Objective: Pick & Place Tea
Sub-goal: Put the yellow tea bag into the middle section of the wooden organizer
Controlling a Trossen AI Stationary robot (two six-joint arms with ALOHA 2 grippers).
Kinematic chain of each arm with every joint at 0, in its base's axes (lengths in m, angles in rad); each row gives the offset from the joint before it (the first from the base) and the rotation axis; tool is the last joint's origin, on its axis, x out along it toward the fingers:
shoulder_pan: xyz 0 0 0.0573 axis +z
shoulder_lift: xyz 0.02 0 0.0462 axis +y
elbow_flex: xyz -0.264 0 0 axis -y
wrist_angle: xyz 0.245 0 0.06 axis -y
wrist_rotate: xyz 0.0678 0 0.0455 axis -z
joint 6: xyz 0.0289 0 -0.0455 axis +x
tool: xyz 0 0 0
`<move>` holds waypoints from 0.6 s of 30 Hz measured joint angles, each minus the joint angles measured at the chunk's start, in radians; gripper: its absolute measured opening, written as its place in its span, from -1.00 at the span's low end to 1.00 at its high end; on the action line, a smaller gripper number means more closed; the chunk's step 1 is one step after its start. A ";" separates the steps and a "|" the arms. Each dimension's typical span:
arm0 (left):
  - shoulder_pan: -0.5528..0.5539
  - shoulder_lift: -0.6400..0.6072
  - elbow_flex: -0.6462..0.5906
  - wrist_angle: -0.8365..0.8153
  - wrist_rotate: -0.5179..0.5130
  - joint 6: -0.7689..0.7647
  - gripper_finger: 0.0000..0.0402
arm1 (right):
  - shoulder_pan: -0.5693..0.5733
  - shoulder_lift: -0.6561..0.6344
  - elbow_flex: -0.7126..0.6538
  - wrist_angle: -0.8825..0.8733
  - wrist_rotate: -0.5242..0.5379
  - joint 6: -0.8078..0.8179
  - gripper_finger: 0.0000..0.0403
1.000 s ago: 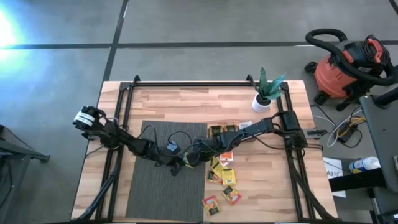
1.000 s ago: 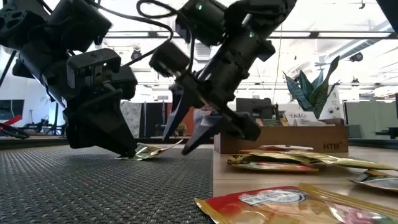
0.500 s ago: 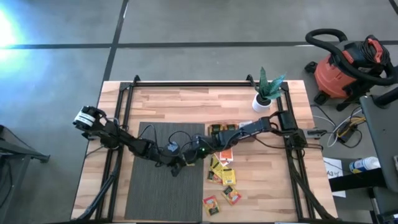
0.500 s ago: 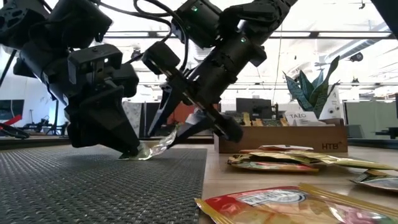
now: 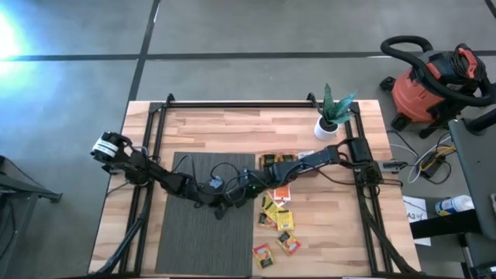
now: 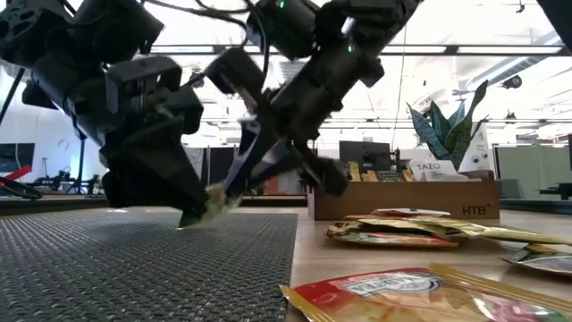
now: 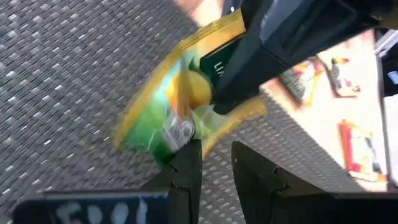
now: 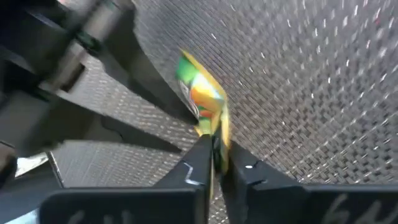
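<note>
A yellow-and-green tea sachet [image 7: 177, 102] stands tilted over the dark woven mat [image 5: 194, 232], between my two grippers. My right gripper [image 8: 216, 146] reaches onto the mat from the table's right and is shut on the sachet [image 8: 202, 93]. My left gripper [image 7: 216, 152] comes from the left with a narrow gap between its fingers, its tips at the sachet's lower end [image 6: 192, 216]. In the high view both grippers meet near the mat's right edge, the left [image 5: 221, 208] and the right [image 5: 231, 197]. My left gripper touches the sachet's lower corner [image 7: 181, 142] with one fingertip [image 7: 188, 155], slanting down from the table's left. Mat shows through the gap between its fingers; whether they pinch the sachet I cannot tell. My right gripper pinches the sachet's crumpled edge [image 8: 211, 127] between its two fingers, slanting down from the table's right. The sachet stands out past the fingertips, tilted, its high end raised off the mat [image 6: 231, 193].
Several loose tea sachets [image 5: 277, 221] lie on the wood right of the mat, more near the front edge [image 5: 275, 248]. The brown wooden tray [image 6: 402, 199] stands behind them, also in the high view [image 5: 283, 161]. A potted plant [image 5: 332, 115] is at the back right.
My right gripper has moved toward the table's left, onto the mat, and has shut on the raised edge of the sachet. The sachet, which lay nearly flat under my left fingertips, now tilts up with that end lifted off the mat.
</note>
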 joint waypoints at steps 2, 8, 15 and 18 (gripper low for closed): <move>-0.001 -0.003 0.010 0.005 0.003 0.000 -0.58 | 0.002 -0.018 0.013 -0.026 0.039 -0.034 -0.94; -0.013 -0.042 0.038 0.000 0.008 -0.001 -0.58 | -0.006 -0.106 0.099 -0.335 0.129 -0.288 -0.95; -0.014 -0.132 0.044 0.003 -0.091 0.026 -0.58 | -0.107 -0.231 0.237 -0.839 0.164 -0.632 -0.96; -0.013 -0.154 0.044 -0.008 -0.143 0.029 -0.58 | -0.173 -0.265 0.299 -0.993 0.165 -0.760 -0.96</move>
